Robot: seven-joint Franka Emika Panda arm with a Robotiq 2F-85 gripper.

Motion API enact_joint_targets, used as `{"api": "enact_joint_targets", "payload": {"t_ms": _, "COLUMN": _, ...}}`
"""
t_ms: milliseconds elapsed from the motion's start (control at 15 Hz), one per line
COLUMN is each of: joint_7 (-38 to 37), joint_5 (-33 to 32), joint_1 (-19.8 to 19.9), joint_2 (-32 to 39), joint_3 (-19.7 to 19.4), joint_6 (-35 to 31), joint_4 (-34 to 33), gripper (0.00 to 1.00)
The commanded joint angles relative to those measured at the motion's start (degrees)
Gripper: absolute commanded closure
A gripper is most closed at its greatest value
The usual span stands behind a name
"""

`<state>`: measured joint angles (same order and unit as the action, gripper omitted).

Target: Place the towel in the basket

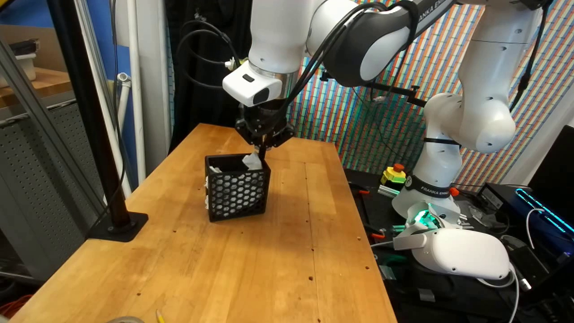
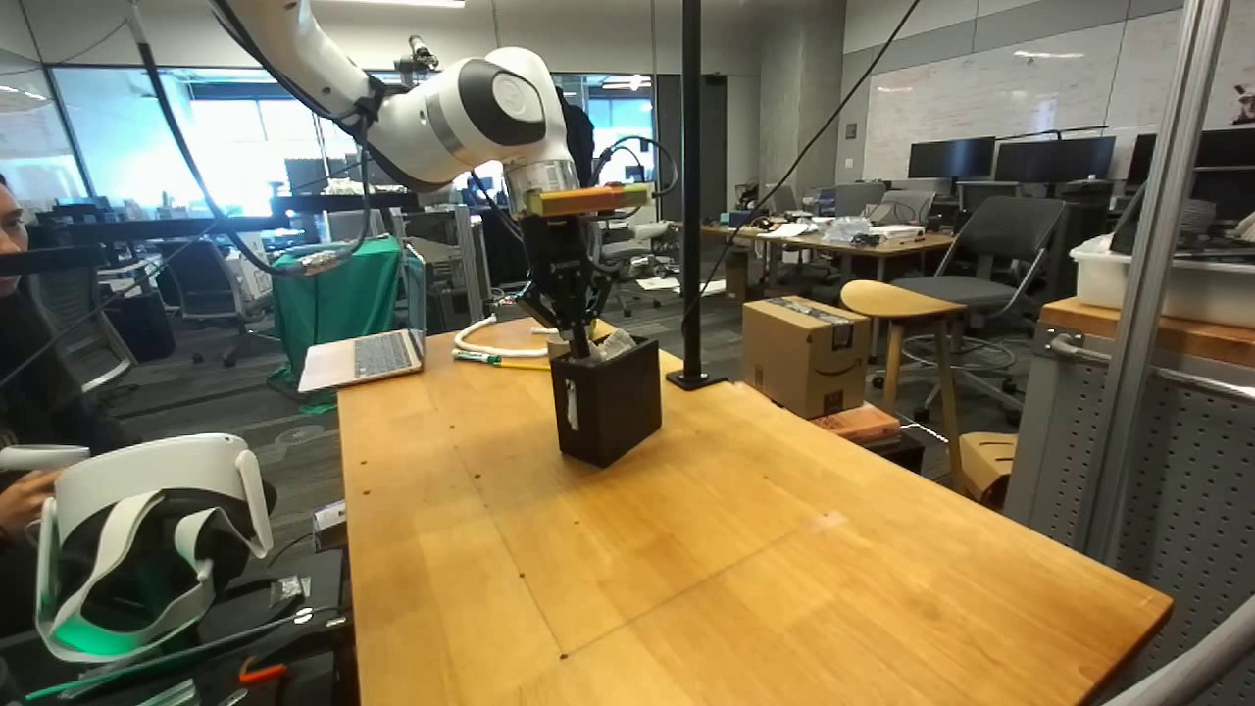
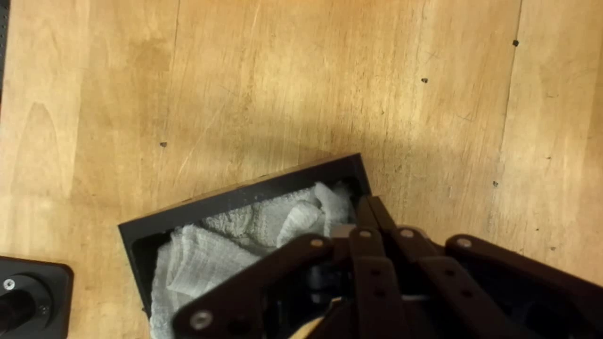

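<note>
Lying in basket [image 2: 629,404], crumpled pale towel [image 3: 207,263], gripper [image 3: 371,203] closed at rim [image 3: 292,181]

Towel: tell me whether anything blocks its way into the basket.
Nothing visible does: in the wrist view, the towel already lies inside the open-topped basket, with the pincer at its edge, near one corner.

On the white robot arm [image 1: 482,89], the black band [image 1: 427,187] reads "FRANKA EMI…", the dark grey link [image 1: 431,13] "ANKA EM…"; a brown cardboard box [image 2: 799,358] bears a smile logo.
</note>
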<state>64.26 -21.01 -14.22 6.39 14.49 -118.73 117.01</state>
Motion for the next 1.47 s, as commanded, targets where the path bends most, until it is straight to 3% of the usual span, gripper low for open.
{"api": "enact_joint_targets", "payload": {"t_ms": 0, "joint_7": 1.46, "joint_5": -0.25, "joint_1": 0.08, "joint_2": 2.1, "joint_3": 0.15, "joint_6": -0.46, "joint_4": -2.21, "gripper": 0.95}}
{"api": "enact_joint_targets", "payload": {"t_ms": 733, "joint_7": 4.78, "joint_5": 1.44, "joint_1": 0.56, "joint_2": 7.19, "joint_3": 0.39, "joint_6": -3.75, "joint_4": -5.24, "gripper": 0.95}}
{"api": "enact_joint_targets", "payload": {"t_ms": 1400, "joint_7": 20.05, "joint_5": 13.95, "joint_1": 4.97, "joint_2": 14.21, "joint_3": 0.61, "joint_6": -6.91, "joint_4": -8.92, "gripper": 0.95}}
